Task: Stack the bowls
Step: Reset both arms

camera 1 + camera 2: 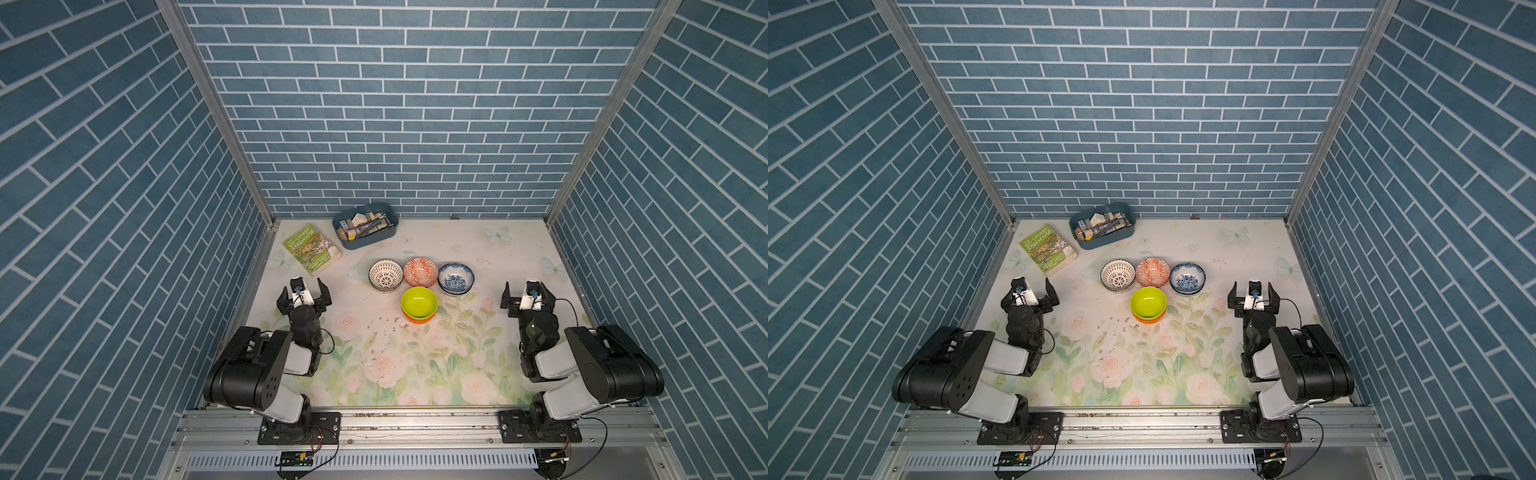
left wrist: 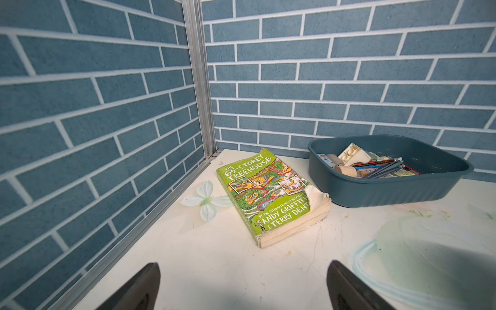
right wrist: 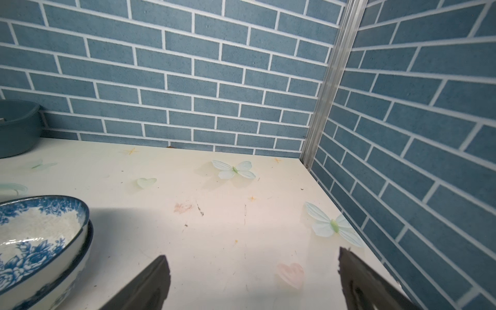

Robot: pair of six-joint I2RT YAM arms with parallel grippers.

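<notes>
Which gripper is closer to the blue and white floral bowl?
Right. The right gripper is beside the blue-white floral bowl, not touching; the left gripper is past the other bowls, near the book.

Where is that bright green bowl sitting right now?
In both top views the lime green bowl sits mid-table, nested on an orange bowl, just on the robot's side of the orange-white patterned bowl.
</notes>
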